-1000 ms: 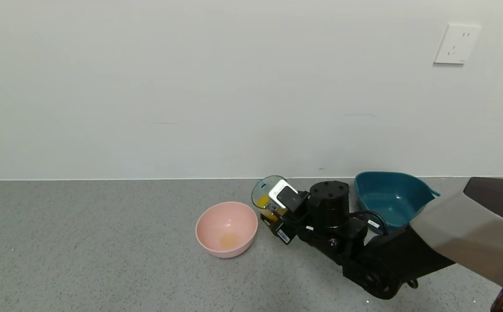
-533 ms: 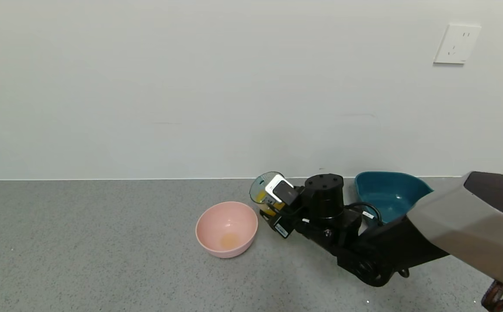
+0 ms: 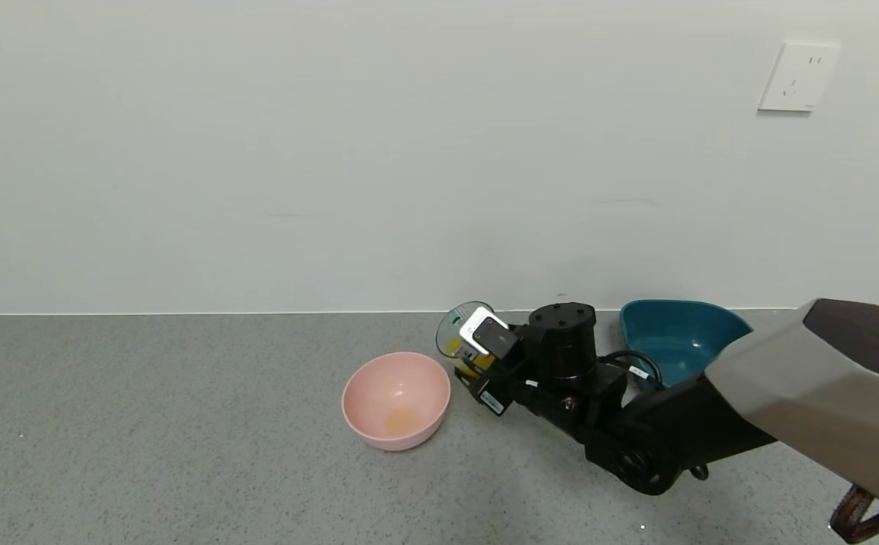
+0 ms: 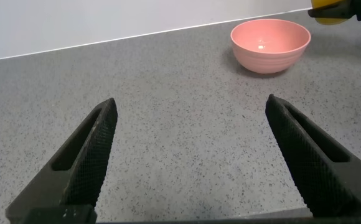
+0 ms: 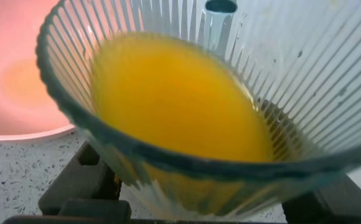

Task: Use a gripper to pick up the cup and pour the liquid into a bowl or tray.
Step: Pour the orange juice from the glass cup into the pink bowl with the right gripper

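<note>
My right gripper [image 3: 477,371] is shut on the translucent blue-green cup [image 3: 456,333] and holds it tilted toward the pink bowl [image 3: 396,400], just right of the bowl's rim and above the counter. In the right wrist view the ribbed cup [image 5: 305,93] fills the frame, with orange-yellow liquid [image 5: 174,99] pooled toward its lower lip; the bowl [image 5: 18,81] lies beyond it. A faint orange patch lies in the bowl's bottom. My left gripper [image 4: 193,149] is open and empty over bare counter, with the bowl [image 4: 270,45] farther off.
A dark teal handled tray [image 3: 674,344] stands behind my right arm near the white wall. The grey speckled counter [image 3: 144,431] stretches to the left of the bowl. A wall socket [image 3: 798,77] is at the upper right.
My right arm has shifted slightly left and away with the cup, bringing the tilted cup a little closer to the bowl. The bowl has not moved.
</note>
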Available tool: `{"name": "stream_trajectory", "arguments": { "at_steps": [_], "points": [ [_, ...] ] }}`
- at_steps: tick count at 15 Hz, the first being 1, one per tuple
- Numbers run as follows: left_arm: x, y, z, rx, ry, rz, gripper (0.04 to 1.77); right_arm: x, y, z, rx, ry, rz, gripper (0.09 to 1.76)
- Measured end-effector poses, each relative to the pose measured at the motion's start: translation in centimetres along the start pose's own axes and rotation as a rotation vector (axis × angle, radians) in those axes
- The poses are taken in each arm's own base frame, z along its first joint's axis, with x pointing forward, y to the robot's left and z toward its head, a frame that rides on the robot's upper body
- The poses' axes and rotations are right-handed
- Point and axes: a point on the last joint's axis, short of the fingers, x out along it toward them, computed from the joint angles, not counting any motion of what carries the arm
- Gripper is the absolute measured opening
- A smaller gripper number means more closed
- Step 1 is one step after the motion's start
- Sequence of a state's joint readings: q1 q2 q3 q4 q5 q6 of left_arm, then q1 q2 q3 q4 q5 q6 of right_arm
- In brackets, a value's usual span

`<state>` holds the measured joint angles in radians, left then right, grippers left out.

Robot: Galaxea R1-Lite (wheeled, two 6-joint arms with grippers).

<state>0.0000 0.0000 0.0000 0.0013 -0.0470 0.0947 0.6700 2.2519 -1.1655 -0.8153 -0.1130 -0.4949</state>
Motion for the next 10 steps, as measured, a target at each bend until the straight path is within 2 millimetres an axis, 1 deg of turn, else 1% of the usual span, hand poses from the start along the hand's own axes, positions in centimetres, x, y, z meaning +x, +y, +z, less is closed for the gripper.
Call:
{"name": "stream_trajectory", "arguments": {
  "at_steps": [3, 10],
  "points": [
    [0.0, 0.0, 0.0, 0.000, 0.000, 0.000, 1.72, 0.5, -0.1, 0.3, -0.011, -0.003, -0.007, 1.37],
    [0.0, 0.0, 0.0, 0.000, 0.000, 0.000, 1.72, 1.3, 0.1, -0.1, -0.051, 0.015, -0.007, 1.37]
  ]
}}
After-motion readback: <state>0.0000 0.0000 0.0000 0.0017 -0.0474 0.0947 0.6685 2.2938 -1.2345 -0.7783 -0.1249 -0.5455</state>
